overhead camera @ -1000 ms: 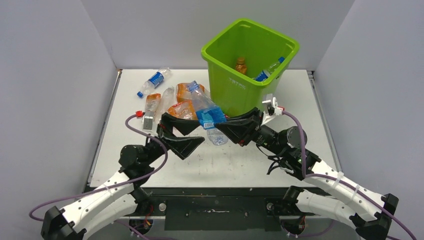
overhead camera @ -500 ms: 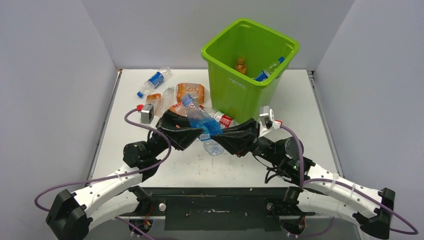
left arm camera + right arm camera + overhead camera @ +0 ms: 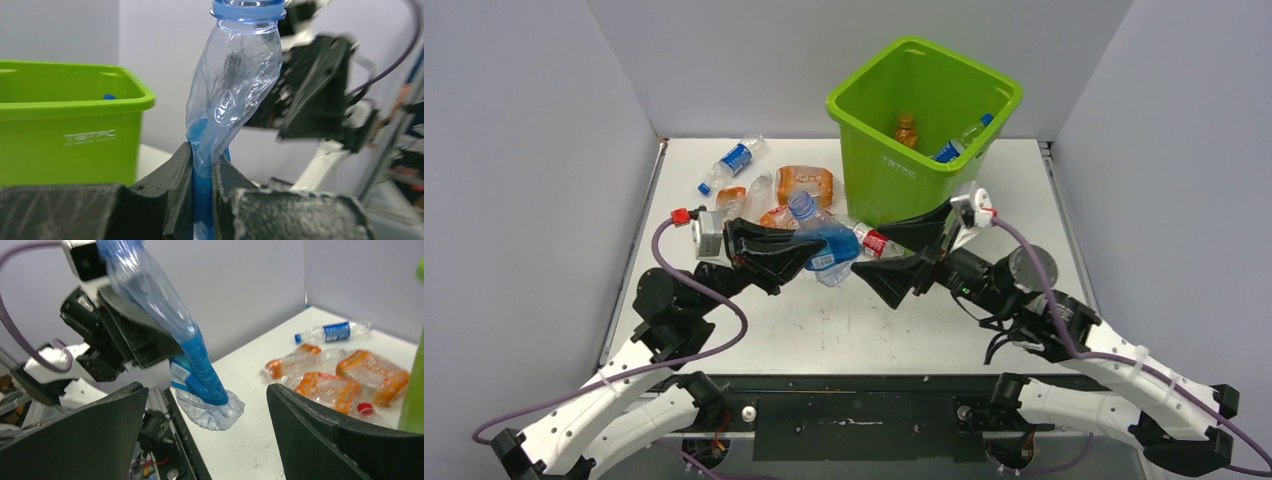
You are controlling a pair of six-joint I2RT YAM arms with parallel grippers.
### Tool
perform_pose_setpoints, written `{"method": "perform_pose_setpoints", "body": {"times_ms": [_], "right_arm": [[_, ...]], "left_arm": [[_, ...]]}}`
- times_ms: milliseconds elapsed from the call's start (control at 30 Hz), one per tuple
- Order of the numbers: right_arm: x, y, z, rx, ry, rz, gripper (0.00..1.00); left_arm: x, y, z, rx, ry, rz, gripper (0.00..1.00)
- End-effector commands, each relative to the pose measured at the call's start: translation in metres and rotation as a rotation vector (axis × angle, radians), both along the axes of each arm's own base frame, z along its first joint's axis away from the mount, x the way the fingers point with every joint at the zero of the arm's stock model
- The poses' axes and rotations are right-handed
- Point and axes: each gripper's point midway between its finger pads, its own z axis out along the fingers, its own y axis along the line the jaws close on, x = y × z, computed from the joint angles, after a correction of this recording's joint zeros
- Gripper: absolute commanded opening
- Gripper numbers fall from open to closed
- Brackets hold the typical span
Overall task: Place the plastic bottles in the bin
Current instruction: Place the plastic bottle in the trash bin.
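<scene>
Arms lean inward: left pincer (image 3: 203, 156) clamps tight on crumpled clear blue-labelled bottle (image 3: 232, 85) standing above its black fingers (image 3: 179, 190); right pincer (image 3: 896, 254) gapes wide just beside, empty. Glossy green bin (image 3: 904, 165) beyond both.

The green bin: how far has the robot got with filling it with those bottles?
Early on. Two bottles, an orange one and a blue-capped one, lie in the bin. The left gripper is shut on a crushed blue-labelled bottle, held above the table; the right gripper stands open beside it. Several more lie on the table beside the bin, among them an orange-labelled bottle and a red-labelled bottle.
</scene>
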Motion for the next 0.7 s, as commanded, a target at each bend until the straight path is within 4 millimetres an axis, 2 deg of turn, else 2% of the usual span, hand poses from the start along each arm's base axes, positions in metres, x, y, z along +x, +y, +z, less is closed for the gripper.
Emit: {"method": "perform_pose_setpoints", "body": {"times_ms": [0,67,200,500,667], "right_arm": [[0.002,-0.033,0.052,-0.037,-0.054,-0.100,0.92],[0.008,-0.034,0.064,-0.068,-0.054,-0.133,0.93],[0.026,-0.026,0.071,-0.133,-0.035,-0.191,0.94],[0.047,0.018,0.053,-0.180,0.024,-0.174,0.99],[0.051,0.036,0.038,-0.194,0.063,-0.157,0.92]], "left_arm": [[0.045,0.014,-0.063,0.410,-0.061,0.292,0.00],[0.054,0.020,-0.077,0.466,-0.069,0.348,0.00],[0.058,0.022,-0.094,0.474,-0.063,0.375,0.00],[0.051,0.021,-0.109,0.462,-0.032,0.340,0.00],[0.049,0.020,-0.110,0.458,-0.028,0.329,0.00]]}}
